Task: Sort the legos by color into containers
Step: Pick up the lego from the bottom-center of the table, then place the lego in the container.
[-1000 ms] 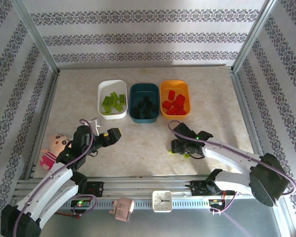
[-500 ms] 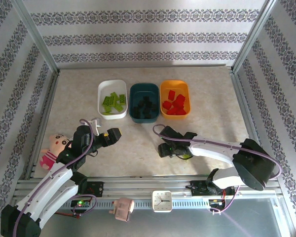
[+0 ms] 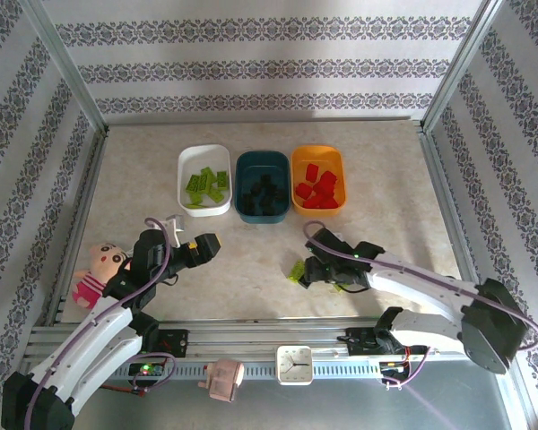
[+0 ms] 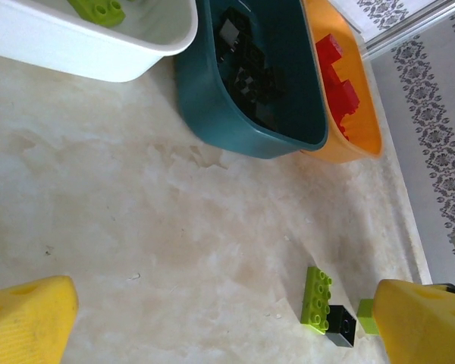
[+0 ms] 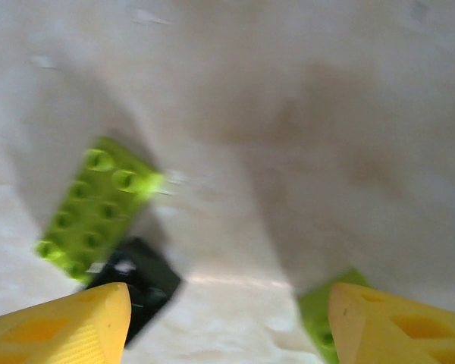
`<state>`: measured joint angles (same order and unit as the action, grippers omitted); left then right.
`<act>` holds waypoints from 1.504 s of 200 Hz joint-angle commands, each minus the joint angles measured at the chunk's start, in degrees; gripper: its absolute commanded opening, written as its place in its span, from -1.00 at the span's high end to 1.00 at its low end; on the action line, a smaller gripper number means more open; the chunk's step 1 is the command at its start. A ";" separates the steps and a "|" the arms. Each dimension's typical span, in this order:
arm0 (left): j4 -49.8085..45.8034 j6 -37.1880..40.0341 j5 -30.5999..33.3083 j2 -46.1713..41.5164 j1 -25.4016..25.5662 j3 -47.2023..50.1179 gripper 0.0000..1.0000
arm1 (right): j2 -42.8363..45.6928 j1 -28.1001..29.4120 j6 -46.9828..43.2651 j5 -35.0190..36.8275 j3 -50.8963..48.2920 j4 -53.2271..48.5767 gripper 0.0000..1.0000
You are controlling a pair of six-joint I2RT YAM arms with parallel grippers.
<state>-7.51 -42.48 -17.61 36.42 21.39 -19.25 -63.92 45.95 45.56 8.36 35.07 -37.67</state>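
Right wrist: parted claw [image 5: 227,307] by green lego [image 5: 97,206]

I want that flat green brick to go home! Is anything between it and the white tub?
Nothing visible: only bare table lies between the flat lime green plastic brick and the white plastic tub.

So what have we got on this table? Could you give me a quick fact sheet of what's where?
white tub: green bricks
teal tub: black bricks
orange tub: red bricks
loose on table: flat green brick, black brick against it, green piece nearby
right claw: open, above those three
left claw: open, empty, facing the tubs
bystander: doll at the table's left edge
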 commanded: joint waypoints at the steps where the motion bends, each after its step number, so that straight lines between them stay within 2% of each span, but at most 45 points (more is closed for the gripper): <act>1: 3.68 -0.24 -0.50 0.17 0.28 1.14 -0.99 | 2.86 -3.11 4.54 1.18 -3.33 -5.03 -0.39; 21: 3.23 0.19 -0.36 0.16 0.28 1.01 -0.99 | 2.25 -5.44 4.62 -1.08 -4.53 -4.67 -0.38; 51: 2.78 0.60 -0.17 0.07 0.23 0.83 -0.99 | -2.38 -5.90 4.06 -2.50 -3.84 -3.08 -0.30; 94: 2.61 0.35 -0.41 -0.28 0.25 0.58 -0.99 | -8.60 -6.34 2.66 -5.38 -3.26 -0.18 -0.02; 120: 1.16 1.08 -0.54 -0.76 0.25 -0.45 -0.99 | -6.70 -6.33 0.79 -5.98 -1.27 0.50 0.25; 141: -0.69 1.93 -0.55 -1.18 0.27 -1.82 -0.99 | -4.23 -5.28 -2.59 -7.61 3.41 2.36 0.35; 167: -3.52 3.10 -0.24 -1.39 0.27 -3.41 -0.99 | -8.93 -1.25 -8.98 -9.28 14.33 8.93 0.40; 205: -7.10 3.58 0.38 -3.32 0.24 -4.10 -0.99 | -28.73 1.11 -16.92 -16.35 34.52 20.67 0.42; 240: -12.86 4.29 1.82 -5.72 0.22 -5.40 -0.99 | -49.50 0.90 -21.50 -18.55 57.93 20.50 0.39; 271: -16.48 4.46 3.10 -8.09 0.00 -6.19 -0.99 | -64.18 -0.06 -22.05 -18.70 76.72 15.52 0.34; 287: -17.81 4.70 3.35 -8.69 0.06 -6.58 -0.99 | -69.41 -0.70 -20.94 -18.58 83.23 13.91 0.24; 301: -18.55 4.75 3.38 -8.91 -0.05 -6.85 -0.99 | -72.56 -1.16 -20.26 -19.44 87.13 13.43 -0.06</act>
<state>-21.98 -39.20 -15.46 28.36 21.37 -23.83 -132.60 45.98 25.36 -9.58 115.22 -20.84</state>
